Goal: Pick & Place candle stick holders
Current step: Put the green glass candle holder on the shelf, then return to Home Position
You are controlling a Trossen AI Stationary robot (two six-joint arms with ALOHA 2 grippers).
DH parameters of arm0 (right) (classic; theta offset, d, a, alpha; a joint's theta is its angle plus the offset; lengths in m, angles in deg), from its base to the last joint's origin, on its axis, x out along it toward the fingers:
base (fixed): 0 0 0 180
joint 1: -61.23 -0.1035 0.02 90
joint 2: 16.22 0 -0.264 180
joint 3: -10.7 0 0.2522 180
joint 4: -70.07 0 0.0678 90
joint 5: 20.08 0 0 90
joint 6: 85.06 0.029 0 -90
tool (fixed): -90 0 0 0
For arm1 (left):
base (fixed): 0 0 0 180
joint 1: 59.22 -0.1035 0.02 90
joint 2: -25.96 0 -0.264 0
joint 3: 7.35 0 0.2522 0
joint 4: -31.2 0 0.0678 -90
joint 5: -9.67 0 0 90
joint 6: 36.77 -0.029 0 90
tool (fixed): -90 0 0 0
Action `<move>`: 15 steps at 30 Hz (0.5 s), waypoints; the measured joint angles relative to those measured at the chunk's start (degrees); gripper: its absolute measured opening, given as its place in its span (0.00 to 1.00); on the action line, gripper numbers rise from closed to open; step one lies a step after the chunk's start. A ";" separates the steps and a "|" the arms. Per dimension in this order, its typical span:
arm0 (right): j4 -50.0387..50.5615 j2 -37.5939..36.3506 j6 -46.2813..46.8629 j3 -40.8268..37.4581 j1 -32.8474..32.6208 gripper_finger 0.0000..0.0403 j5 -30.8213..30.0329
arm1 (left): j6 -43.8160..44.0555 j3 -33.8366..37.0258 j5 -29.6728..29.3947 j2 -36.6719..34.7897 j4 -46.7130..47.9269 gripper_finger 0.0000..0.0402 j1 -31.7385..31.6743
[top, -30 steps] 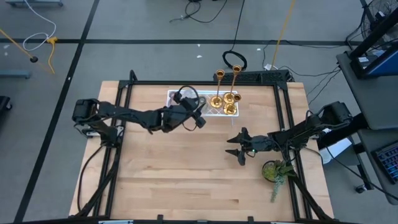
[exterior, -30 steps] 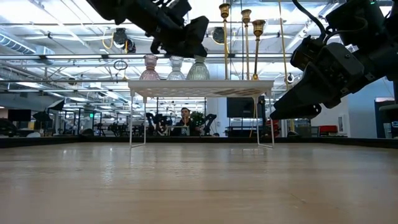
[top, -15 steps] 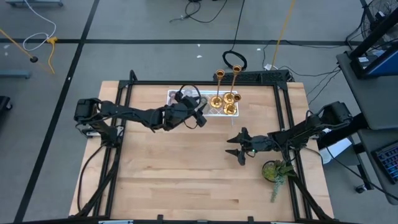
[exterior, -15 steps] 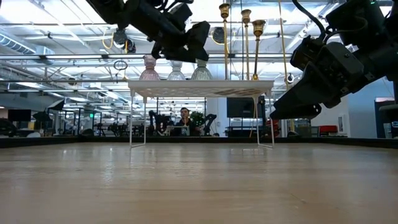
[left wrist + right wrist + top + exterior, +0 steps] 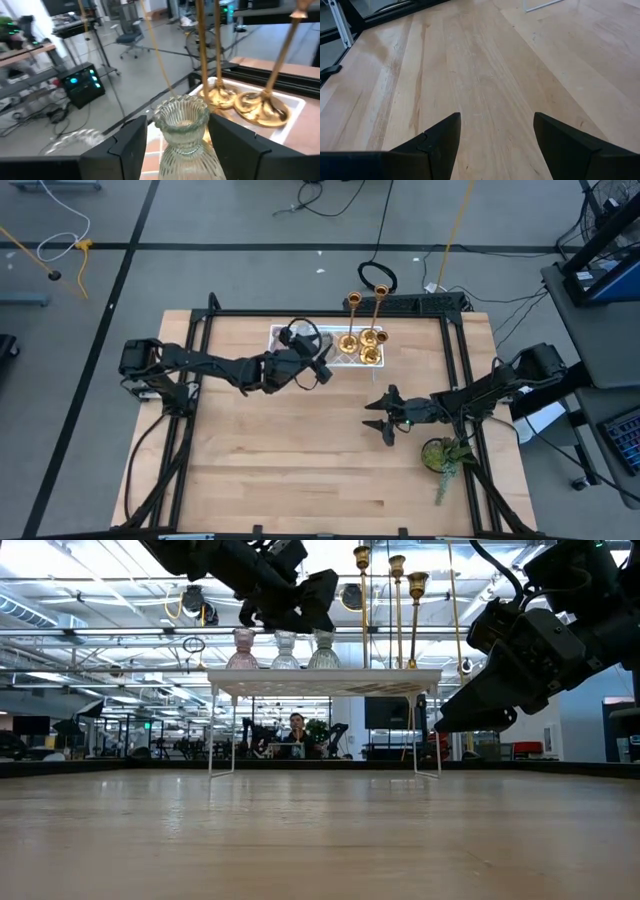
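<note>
Three gold candlesticks point(image 5: 362, 345) point(image 5: 396, 600) stand by their round bases on the right end of a white tray point(image 5: 325, 677). On its left end stand a pink point(image 5: 241, 650), a clear point(image 5: 286, 650) and a green glass cup point(image 5: 323, 650). My left gripper point(image 5: 322, 368) hovers level over the tray, open. Its fingers point(image 5: 130, 145) flank the green cup's ribbed neck point(image 5: 182, 130) with a gap on each side. My right gripper point(image 5: 378, 416) hangs open over bare table, right of centre, with nothing between its fingers point(image 5: 440, 140).
A green leafy plant point(image 5: 445, 455) lies at the table's right edge, near my right arm. The tray stands on thin legs at the table's far edge. Bare wood point(image 5: 280, 460) fills the table's middle and near side. A person sits in the room behind point(image 5: 297, 725).
My left gripper has spread its fingers away from the green cup and stayed over the tray's left end. The cup stands upright on the tray beside the clear one. My right arm has kept still.
</note>
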 joint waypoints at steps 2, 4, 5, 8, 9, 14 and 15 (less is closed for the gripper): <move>0.00 0.00 0.00 0.00 0.00 0.60 0.00 | 0.00 0.02 -2.66 0.00 -0.73 0.54 0.54; 0.00 0.00 0.00 0.00 0.00 0.60 0.02 | -0.43 0.02 -4.79 -0.01 -2.06 0.54 1.19; 0.00 0.00 0.00 0.00 0.00 0.60 0.02 | -0.79 0.02 -5.34 -0.02 -2.62 0.54 1.54; 0.02 0.00 0.00 0.00 0.00 0.60 0.02 | -2.01 0.02 -6.13 -0.02 -4.28 0.54 2.83; 0.02 0.00 -0.02 0.00 0.00 0.60 0.02 | -2.82 0.02 -6.53 -0.04 -4.98 0.54 3.32; 0.02 0.00 0.00 0.00 0.00 0.60 0.04 | -8.38 0.02 -12.98 -0.40 -8.47 0.54 6.44; 0.02 0.00 -0.01 0.00 0.00 0.60 0.04 | -9.36 0.02 -14.50 -0.75 -8.70 0.54 7.19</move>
